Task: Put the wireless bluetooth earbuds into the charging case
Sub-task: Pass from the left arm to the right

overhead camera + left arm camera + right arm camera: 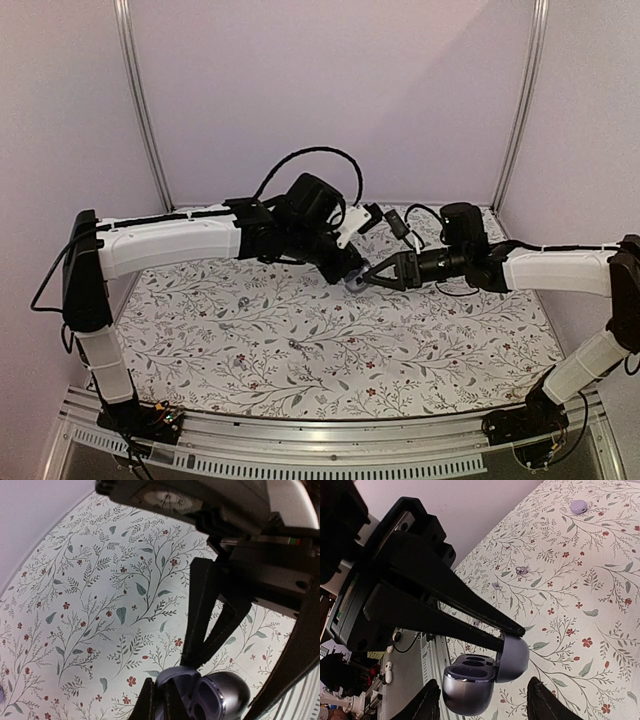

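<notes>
**Item 1.** Small glossy lavender-purple rounded clamshell charging case (470, 682). It is hanging open above the tabletop (450, 350), which is wearing a white cloth printed with grey sprigs and red flowers. The case is sitting mid-scene between the two arms. The right wrist view is showing both hinged halves and two dark wells in the lower half. The overhead view is giving only a small shiny lump.

**Item 2.** Left gripper (510, 635). Its black fingers are pinching narrowly on the upper half of the case and carrying it (the right wrist view is showing this best). Its own wrist view is catching only the case at the bottom edge.

**Item 3.** Right gripper (380, 274). It is pointing at the case from the right. Its fingers are standing apart on either side of the case, and no contact is showing.

**Item 4.** Two tiny rounded pebble-like wireless earbuds, both lying on the cloth well apart from the case and from each other. The lavender earbud (579, 506) is lying farther off, and the shiny greyish earbud (521, 570) is lying nearer. In the overhead view they are appearing as mere specks.
</notes>
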Controlling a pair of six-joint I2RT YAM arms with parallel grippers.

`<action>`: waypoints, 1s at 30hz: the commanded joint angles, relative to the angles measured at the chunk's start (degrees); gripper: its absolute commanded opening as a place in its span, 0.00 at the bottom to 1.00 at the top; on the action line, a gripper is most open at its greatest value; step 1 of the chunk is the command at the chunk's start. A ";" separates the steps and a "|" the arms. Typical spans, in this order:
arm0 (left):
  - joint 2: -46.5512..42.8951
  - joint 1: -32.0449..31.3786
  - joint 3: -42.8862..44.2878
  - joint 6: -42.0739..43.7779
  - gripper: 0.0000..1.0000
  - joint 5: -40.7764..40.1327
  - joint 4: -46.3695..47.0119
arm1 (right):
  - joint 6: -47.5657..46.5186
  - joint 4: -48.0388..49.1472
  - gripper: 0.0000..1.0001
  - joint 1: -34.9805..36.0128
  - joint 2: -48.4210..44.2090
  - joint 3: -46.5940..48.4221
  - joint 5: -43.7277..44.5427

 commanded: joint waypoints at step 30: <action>-5.73 -0.15 -2.61 -1.92 0.35 3.06 1.76 | -6.73 6.34 0.00 0.44 -3.07 -3.61 -3.76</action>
